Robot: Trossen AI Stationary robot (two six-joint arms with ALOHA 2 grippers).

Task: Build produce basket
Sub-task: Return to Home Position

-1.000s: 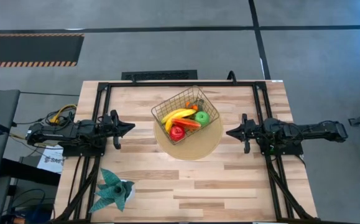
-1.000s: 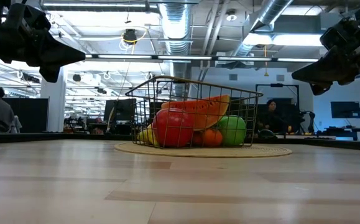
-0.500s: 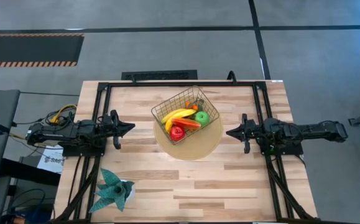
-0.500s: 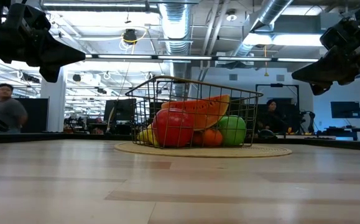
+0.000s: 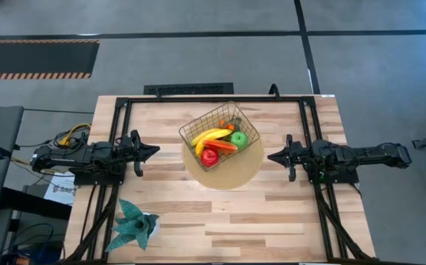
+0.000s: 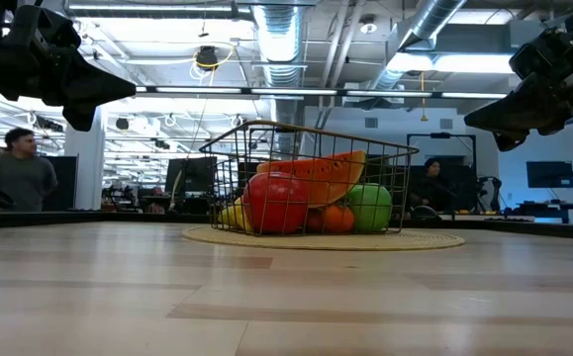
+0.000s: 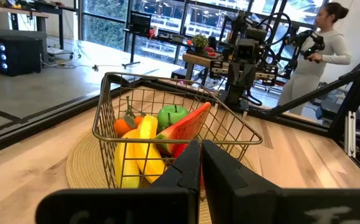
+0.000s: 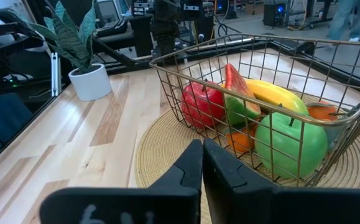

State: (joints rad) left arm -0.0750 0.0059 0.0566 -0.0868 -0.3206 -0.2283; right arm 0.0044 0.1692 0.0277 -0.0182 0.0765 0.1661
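Though basket (image 6: pixel 229 158) unchanged, person (image 6: pixel 14 176) farther right.

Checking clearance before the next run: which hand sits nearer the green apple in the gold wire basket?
Right. The right hand is just off the side of the gold wire mesh basket where the green apple lies; the left hand waits beyond the opposite side.

Round woven mat (image 5: pixel 227 177); teal potted plant (image 5: pixel 133 224); distant person (image 6: pixel 19 176)

Left arm (image 5: pixel 87 156): matte black; jointed links
Right arm (image 5: pixel 356 155): matte black; jointed links
Left gripper (image 5: pixel 151 150): black; tapered fingers
Right gripper (image 5: pixel 274 156): black; tapered fingers
Cables (image 5: pixel 71 135): yellow; bundled
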